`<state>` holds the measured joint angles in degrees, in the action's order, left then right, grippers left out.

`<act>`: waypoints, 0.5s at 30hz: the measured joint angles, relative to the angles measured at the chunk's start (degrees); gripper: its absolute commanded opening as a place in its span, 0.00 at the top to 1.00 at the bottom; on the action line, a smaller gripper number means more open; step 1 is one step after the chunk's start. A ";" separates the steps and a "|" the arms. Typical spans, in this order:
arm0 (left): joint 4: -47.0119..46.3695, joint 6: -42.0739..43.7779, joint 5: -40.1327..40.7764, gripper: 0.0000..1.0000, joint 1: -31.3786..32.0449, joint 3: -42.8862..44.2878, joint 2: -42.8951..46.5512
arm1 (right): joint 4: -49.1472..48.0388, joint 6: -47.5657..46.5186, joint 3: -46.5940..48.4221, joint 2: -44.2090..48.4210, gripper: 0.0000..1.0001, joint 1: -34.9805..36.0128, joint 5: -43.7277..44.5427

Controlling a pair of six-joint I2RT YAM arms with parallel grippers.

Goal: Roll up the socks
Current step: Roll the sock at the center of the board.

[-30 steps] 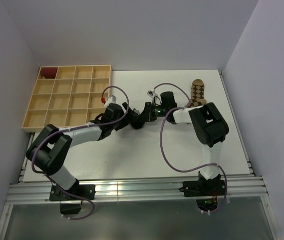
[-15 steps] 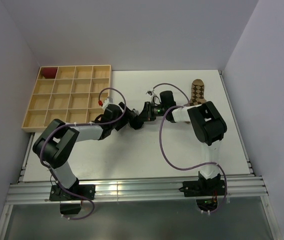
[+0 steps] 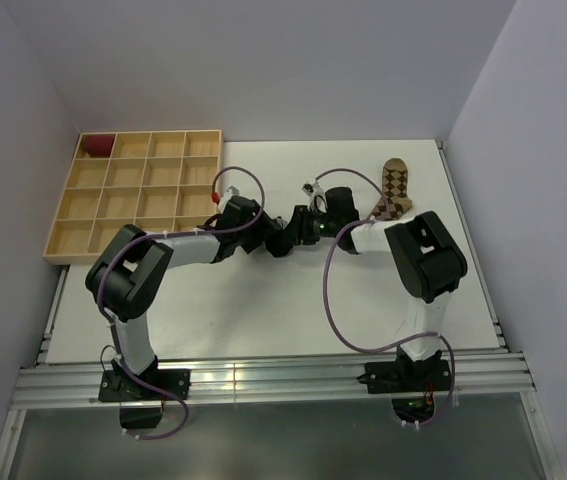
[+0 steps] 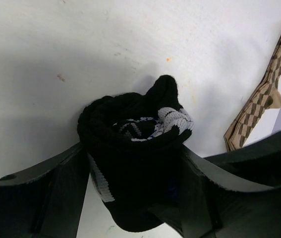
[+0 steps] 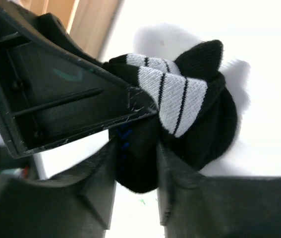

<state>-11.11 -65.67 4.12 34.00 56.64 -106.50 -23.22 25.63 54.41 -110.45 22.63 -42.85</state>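
The black knit sock (image 4: 133, 144) with grey-white patches sits rolled at mid-frame, clamped by the part-open left gripper (image 4: 133, 166) — the right gripper (image 5: 135, 173) flanks it, grip unclear — while the tan argyle sock (image 3: 395, 190) lies flat upper right, 1 of 2 unrolled.

We see free tabletop (image 3: 263, 310) at 6 and 12 o'clock from the black sock roll (image 4: 135, 144). The left arm (image 3: 188, 245) bars 9, the right arm (image 3: 368, 235) 3, the wooden tray (image 3: 147, 187) 10, the tan sock (image 3: 395, 188) 2.
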 measured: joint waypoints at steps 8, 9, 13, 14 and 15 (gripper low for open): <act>7.91 0.76 0.85 0.37 1.14 4.90 -0.98 | 0.28 -4.98 -10.64 12.31 0.29 4.28 17.22; 9.09 0.98 1.14 0.37 1.25 5.57 -1.03 | 0.48 -6.05 -12.17 14.14 0.29 5.49 20.09; 13.97 2.36 2.93 0.36 2.12 8.55 -1.36 | 0.26 -10.91 -15.15 18.45 0.26 11.23 31.06; 15.17 2.71 3.34 0.36 2.34 9.35 -1.49 | 0.02 -12.22 -15.32 18.93 0.26 12.76 33.55; 16.24 3.08 3.65 0.36 2.51 10.10 -1.70 | -0.35 -13.44 -15.39 19.28 0.26 14.21 35.89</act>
<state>5.13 -62.59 7.77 36.51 66.74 -108.20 -23.57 12.19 39.03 -91.18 36.84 -6.96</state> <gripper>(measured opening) 0.641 0.741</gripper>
